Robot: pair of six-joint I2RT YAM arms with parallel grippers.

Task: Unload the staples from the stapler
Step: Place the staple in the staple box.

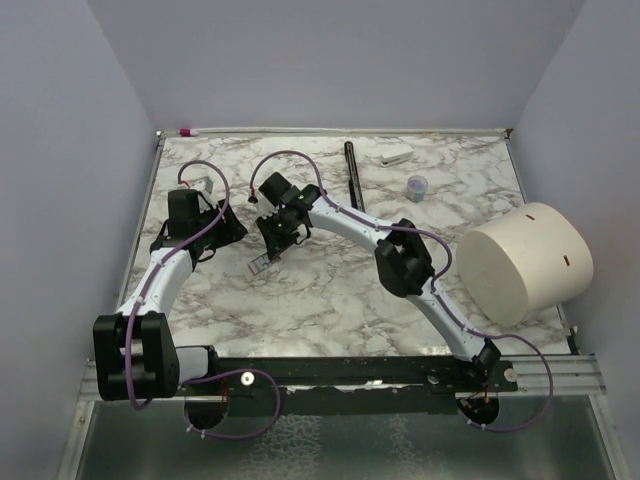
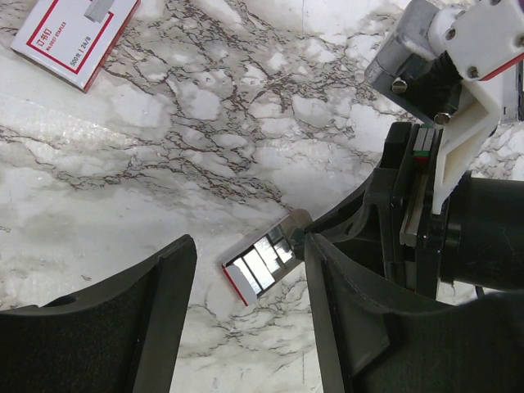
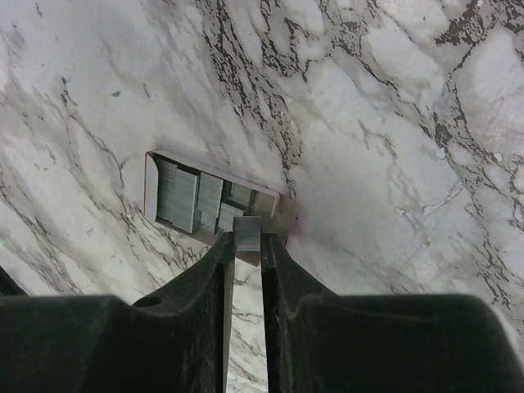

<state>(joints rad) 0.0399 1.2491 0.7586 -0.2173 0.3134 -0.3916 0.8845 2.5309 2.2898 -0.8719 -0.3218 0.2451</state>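
A strip of staples (image 3: pixel 247 232) is pinched by the right hand (image 3: pixel 246 246) over a tray (image 3: pixel 151 184) on the surface (image 3: pixel 393 123), while the left hand (image 2: pixel 250 246) is held open, empty.

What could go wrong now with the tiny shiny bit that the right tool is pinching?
1. The right tool pinches the strip of staples only at its very tips, so the strip might slip and drop.
2. Fallen bits would be hard to spot on the veined marble table.
3. The tips sit right at the small open tray, so they might nudge it and spill the other staples in it.
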